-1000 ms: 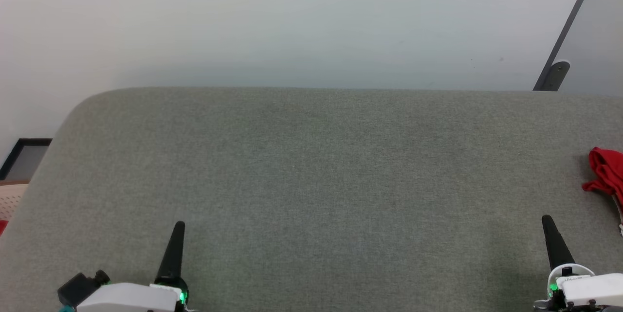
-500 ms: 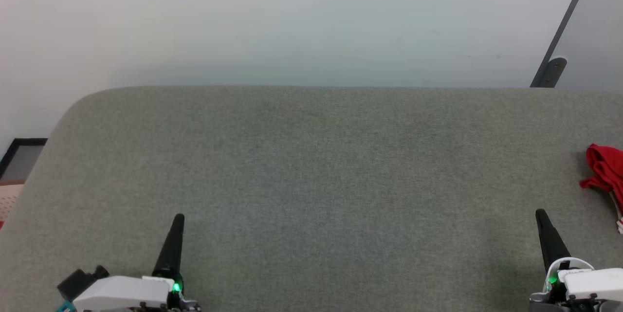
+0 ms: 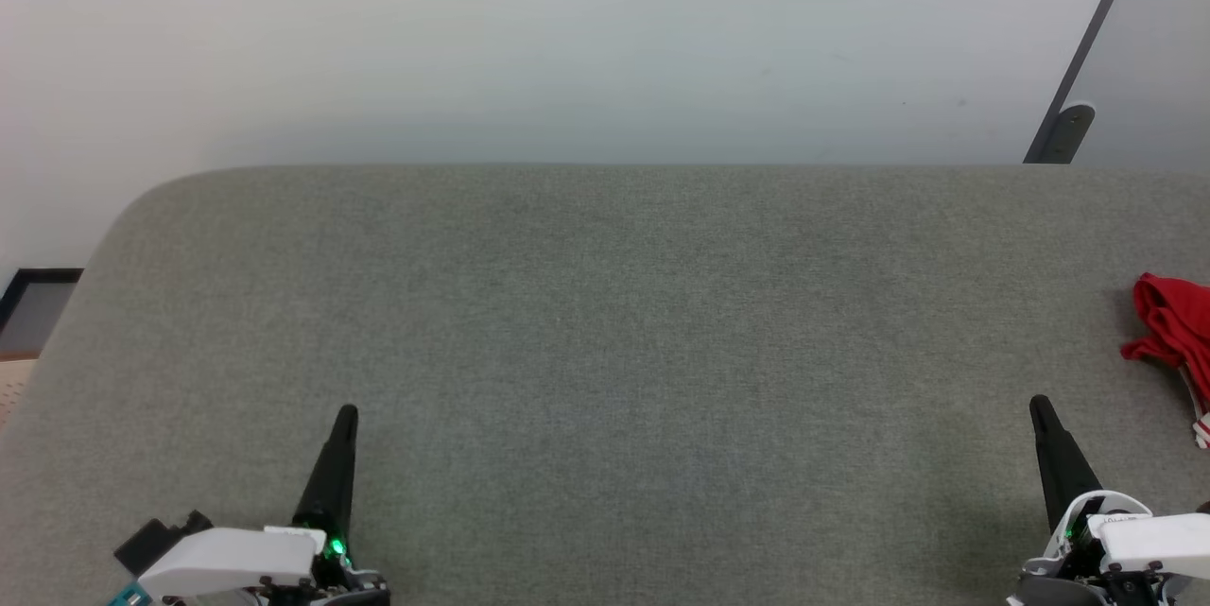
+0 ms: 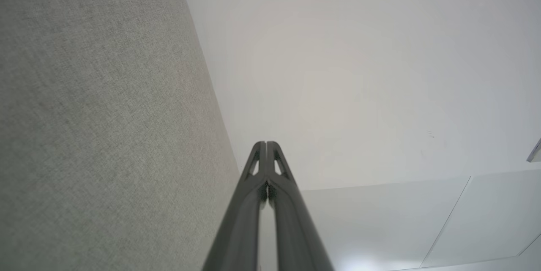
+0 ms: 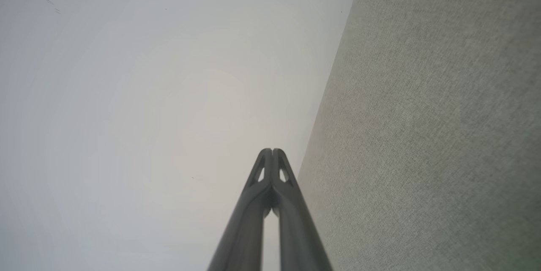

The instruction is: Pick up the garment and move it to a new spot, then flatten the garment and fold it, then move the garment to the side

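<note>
At desk (image 3: 605, 322) right edge, red garment (image 3: 1172, 327) lies bunched. Left claw (image 3: 346, 413) and right claw (image 3: 1041, 403) pinched shut, empty, seemingly parked.

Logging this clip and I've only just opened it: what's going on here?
Nothing is being handled at this moment. The garment lies bunched up at the right edge of the grey surface, partly cut off by the head view's border. The left gripper and right gripper are at the near side, both shut and empty, fingers pointing toward the wall. The right gripper is closer to the garment but not touching it. The pick-up is not yet done.
</note>
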Motion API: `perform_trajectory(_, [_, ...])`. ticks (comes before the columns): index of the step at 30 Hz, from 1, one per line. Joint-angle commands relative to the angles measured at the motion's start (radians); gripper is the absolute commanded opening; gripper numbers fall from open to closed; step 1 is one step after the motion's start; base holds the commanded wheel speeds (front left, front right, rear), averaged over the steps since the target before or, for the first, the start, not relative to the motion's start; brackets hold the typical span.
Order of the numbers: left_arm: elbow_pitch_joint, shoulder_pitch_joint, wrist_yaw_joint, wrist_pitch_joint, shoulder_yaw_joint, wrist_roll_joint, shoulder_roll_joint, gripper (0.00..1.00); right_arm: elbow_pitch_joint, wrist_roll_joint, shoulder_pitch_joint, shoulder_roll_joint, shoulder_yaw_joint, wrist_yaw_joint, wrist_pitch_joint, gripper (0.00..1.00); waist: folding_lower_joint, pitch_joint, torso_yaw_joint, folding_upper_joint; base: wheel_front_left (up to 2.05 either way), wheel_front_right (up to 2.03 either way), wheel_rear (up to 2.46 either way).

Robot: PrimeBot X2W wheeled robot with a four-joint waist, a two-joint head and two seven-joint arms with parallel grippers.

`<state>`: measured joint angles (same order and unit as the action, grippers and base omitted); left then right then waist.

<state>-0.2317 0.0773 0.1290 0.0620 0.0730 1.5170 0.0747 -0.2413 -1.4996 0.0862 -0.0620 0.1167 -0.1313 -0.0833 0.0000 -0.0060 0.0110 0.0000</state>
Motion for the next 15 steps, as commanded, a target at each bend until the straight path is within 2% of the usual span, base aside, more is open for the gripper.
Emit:
perform_trajectory(1, [0.0,0.014,0.003,0.004,0.004,0.018,0.0,0.0,0.001,-0.016,0.011,0.002,-0.003,0.001,-0.004,0.0,0.0,0.0,-0.001,0.0,0.0,0.0,0.0])
perform_trajectory(15, [-0.012,0.032,0.003,0.033,0.018,0.101,-0.008,0.0,-0.003,-0.101,0.027,0.013,-0.004,0.001,-0.03,0.0,0.0,0.008,-0.009,0.0,0.0,0.0,0.0])
